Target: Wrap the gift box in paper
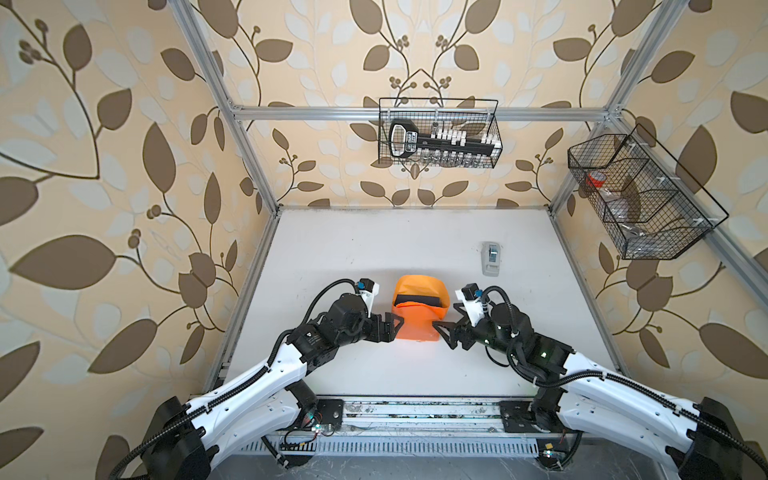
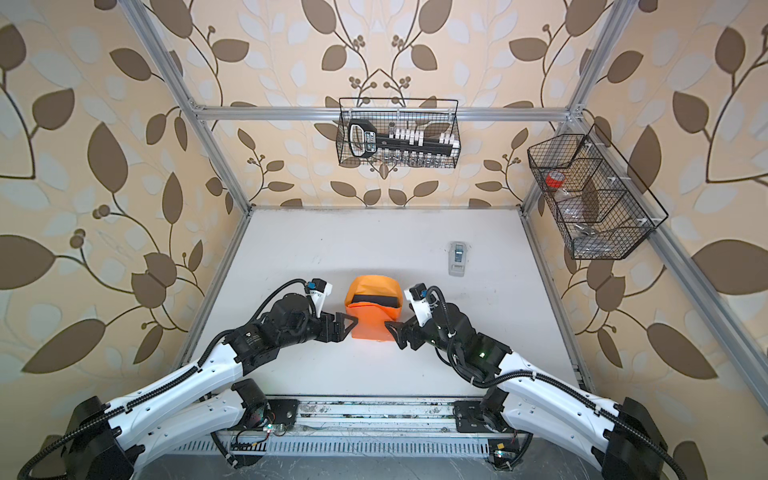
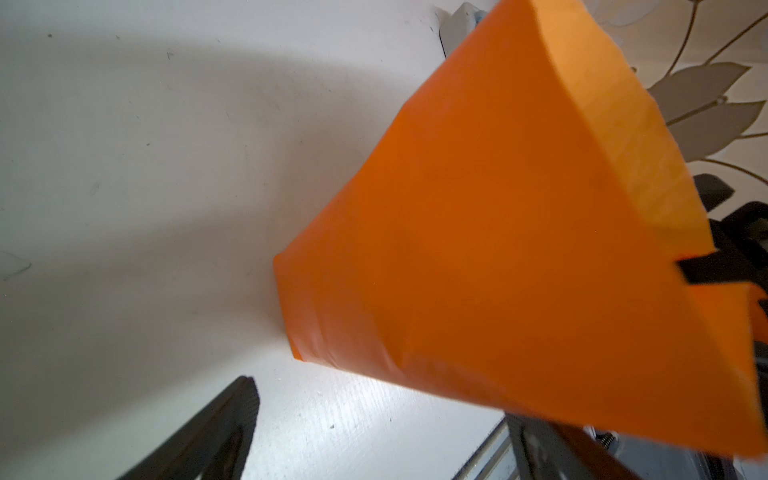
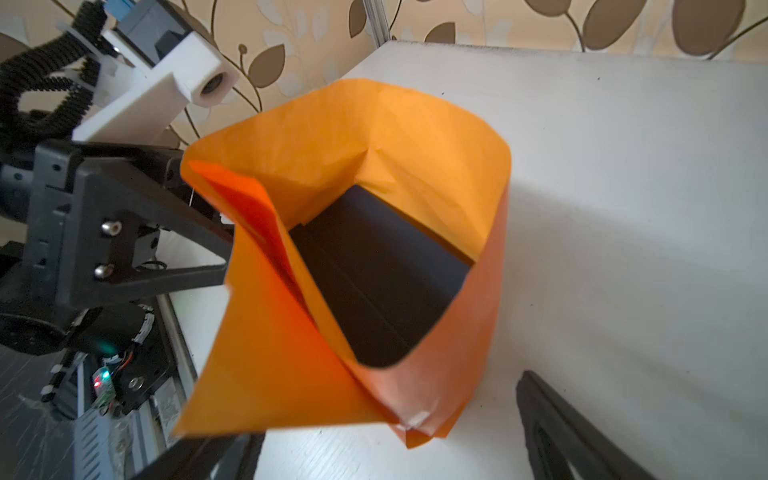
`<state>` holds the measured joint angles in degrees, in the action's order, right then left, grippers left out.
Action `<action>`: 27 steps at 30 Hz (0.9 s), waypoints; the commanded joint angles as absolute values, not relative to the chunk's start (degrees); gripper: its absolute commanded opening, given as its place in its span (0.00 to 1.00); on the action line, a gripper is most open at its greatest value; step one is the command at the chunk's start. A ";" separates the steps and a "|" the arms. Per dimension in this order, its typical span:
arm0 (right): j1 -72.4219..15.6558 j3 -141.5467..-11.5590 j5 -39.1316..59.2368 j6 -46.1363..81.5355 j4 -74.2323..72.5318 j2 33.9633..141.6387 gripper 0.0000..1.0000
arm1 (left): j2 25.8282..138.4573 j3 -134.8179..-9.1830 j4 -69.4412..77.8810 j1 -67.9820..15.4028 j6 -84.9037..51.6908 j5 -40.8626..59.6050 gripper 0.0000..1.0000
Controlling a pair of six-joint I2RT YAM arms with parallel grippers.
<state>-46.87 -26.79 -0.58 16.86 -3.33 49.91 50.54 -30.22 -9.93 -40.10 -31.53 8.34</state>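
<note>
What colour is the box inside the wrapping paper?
Black; the gift box shows best in the right wrist view.

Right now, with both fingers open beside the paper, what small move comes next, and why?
Probably bring the right fingers in to the side edge of the near flap of the paper, to take it and draw it over the box. The box shows bare between the flaps, neither side holds anything, and the left fingers sit beside the paper, placed to steady it.
</note>
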 commanded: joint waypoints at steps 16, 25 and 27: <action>-46.01 -27.09 -5.82 18.63 -15.25 59.84 0.73 | 61.62 -33.62 2.10 -40.41 -37.06 4.80 0.68; -46.19 -26.89 -9.29 20.23 -13.77 60.72 0.62 | 61.48 -32.44 0.83 -41.66 -36.85 3.32 0.55; -46.60 -26.96 -10.47 20.50 -13.21 59.77 0.60 | 62.41 -33.17 0.14 -42.29 -36.52 3.46 0.50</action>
<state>-46.13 -27.59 -7.60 20.21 -13.15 61.41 61.91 -32.34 -0.10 -41.41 -37.19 4.91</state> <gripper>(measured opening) 0.601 0.509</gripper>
